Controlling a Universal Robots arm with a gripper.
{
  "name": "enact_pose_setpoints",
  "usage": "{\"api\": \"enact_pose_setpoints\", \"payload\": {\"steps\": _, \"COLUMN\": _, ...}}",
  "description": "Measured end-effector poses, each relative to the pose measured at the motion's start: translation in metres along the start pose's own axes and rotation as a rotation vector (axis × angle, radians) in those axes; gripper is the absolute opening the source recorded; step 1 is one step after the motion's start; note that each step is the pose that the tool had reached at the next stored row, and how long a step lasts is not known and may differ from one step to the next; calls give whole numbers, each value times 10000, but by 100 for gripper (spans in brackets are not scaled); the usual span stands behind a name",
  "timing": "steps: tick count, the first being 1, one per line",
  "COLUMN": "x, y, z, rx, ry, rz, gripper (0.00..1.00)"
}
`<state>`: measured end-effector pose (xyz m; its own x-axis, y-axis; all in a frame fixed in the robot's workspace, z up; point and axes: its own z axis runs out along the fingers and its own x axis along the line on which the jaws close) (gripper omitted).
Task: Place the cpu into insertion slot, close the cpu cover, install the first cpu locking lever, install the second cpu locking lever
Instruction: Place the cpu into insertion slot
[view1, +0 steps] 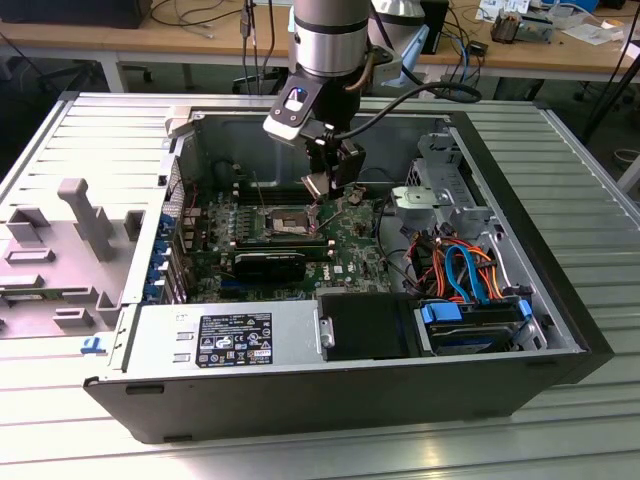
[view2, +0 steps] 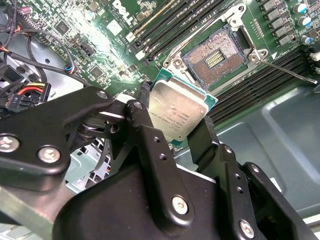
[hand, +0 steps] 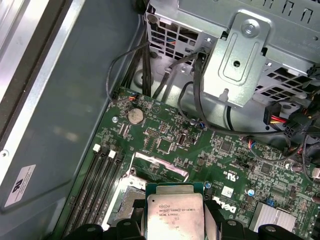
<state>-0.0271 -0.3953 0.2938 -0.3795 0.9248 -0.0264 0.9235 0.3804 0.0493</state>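
Item: cpu, flat square chip with a silvery top and green edging, held in the air just beside and above the insertion slot, not yet in it. In the first wrist view the cpu sits at the gripper's tip over the green circuit board. Slot: square socket with a metal rim, its field of contacts bare and uncovered, with one thin locking lever swung out to the side. Setting: an open computer case lying on a ribbed metal desk, with the arm reaching down into it. Step in hand, by judgement: placing the chip. Handling note: keep the chip level, square its edges and keyed corner to the socket rim, centre it fully over the contacts, then lower it straight down. Any sideways slide or tilted landing risks bending the fine contacts. Let it go only when it lies flat inside the rim. Gripper: the two black fingers are closed to the chip's width and clamp its opposite edges. The chip's face is exposed between them, and the gripper touches nothing else. In the exterior view the gripper hangs just above the board near the socket.
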Motion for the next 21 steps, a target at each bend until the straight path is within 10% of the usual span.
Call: {"api": "enact_pose_setpoints", "payload": {"steps": 21, "x": 0, "y": 0, "z": 4, "rx": 5, "ry": -9, "rz": 170, "gripper": 55}}
